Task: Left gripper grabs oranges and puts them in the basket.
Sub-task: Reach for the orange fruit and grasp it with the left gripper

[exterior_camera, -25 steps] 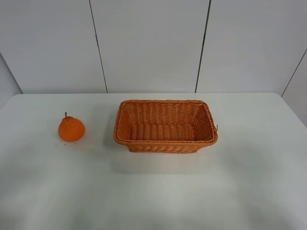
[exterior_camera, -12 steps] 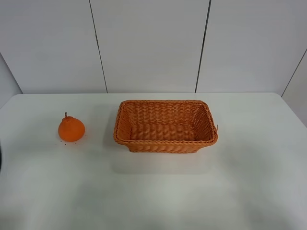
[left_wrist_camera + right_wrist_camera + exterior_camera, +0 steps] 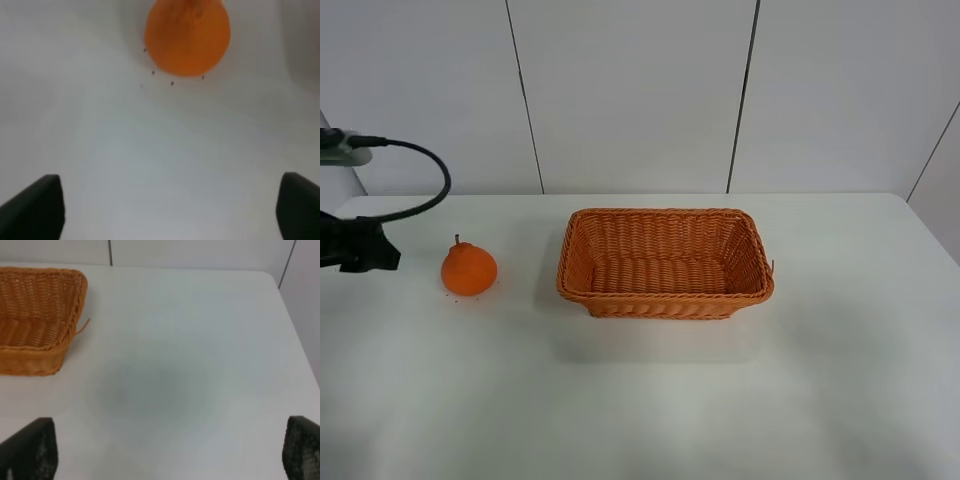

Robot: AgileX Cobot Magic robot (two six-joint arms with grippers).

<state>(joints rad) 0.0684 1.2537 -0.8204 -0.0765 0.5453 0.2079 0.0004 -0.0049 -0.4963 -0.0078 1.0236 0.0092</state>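
Black claw of the left gripper (image 3: 360, 247) just over the left edge of the bench (image 3: 650, 400), jaws spread wide and gripping nothing. From the left wrist camera, two dark fingertips (image 3: 35, 207) in sight, far apart, with bare white surface between them and the orange just beyond. Black cable (image 3: 430, 180) arching up from the claw and back off that same left edge.

Just beside the claw, toward the middle of the bench: the orange (image 3: 469, 270), resting on the white top, upright, knob and short dark stem uppermost. Not touched by either finger. Nearer the far edge than the near one, and close to the left edge. A few tiny dark specks (image 3: 172, 83) on the surface around its base.

Farther along, well apart from the fruit: the woven basket (image 3: 665, 296), about midway between the left and right edges and likewise nearer the far edge, long sides parallel to it.

Right gripper (image 3: 165, 450) over the right part of the bench, out of sight of the high camera; fingertips wide apart, nothing held, the basket's right end ahead of it.

Pale panelled wall (image 3: 620, 90) beyond the far edge.
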